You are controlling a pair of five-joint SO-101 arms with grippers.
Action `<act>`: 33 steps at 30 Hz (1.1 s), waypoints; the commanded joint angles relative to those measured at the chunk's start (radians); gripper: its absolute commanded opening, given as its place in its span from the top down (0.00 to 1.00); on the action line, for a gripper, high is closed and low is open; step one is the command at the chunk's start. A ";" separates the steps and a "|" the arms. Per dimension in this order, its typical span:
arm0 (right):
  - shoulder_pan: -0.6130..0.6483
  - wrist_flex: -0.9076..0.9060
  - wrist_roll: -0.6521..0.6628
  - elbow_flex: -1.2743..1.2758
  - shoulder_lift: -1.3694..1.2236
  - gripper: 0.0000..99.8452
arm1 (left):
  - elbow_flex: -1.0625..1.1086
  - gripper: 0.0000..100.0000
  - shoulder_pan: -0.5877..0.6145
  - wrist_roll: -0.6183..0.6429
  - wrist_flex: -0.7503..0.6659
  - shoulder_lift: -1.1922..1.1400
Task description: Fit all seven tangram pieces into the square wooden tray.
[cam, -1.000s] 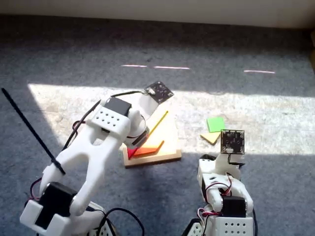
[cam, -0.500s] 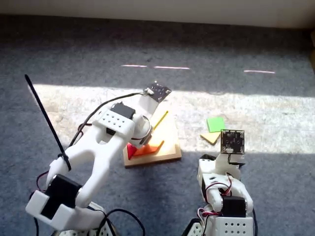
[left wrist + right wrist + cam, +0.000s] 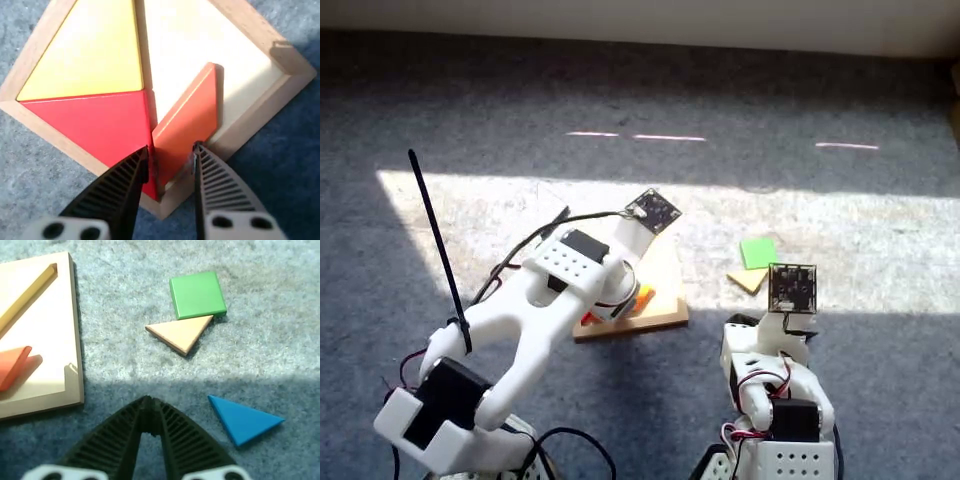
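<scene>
Left wrist view: left gripper, jaws apart, straddles near end of orange piece; piece runs lengthwise away, inside tray. Right gripper closed.

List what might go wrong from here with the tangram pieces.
The left arm's jaws straddle the orange piece, tight beside the red triangle; closing may shove the red one askew. That end lies by the rim of the tray, so a push may ride it onto the wood. The green square touches the tan triangle; grabbing one may drag the other.
</scene>
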State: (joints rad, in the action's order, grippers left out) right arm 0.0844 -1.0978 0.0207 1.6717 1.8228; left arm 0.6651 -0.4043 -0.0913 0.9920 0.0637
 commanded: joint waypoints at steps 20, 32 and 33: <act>-0.012 0.005 0.008 0.153 0.005 0.99 | -0.062 0.85 0.025 0.005 0.077 0.228; -0.012 0.005 0.008 0.153 0.005 0.99 | -0.068 0.85 -0.001 0.008 -0.075 -0.008; -0.012 0.005 0.008 0.153 0.005 0.99 | -0.065 0.85 -0.012 0.006 -0.074 -0.016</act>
State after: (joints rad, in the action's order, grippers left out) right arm 0.0844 -1.0978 0.0207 1.6717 1.8228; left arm 0.6421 -0.3905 -0.0898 0.9291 0.0637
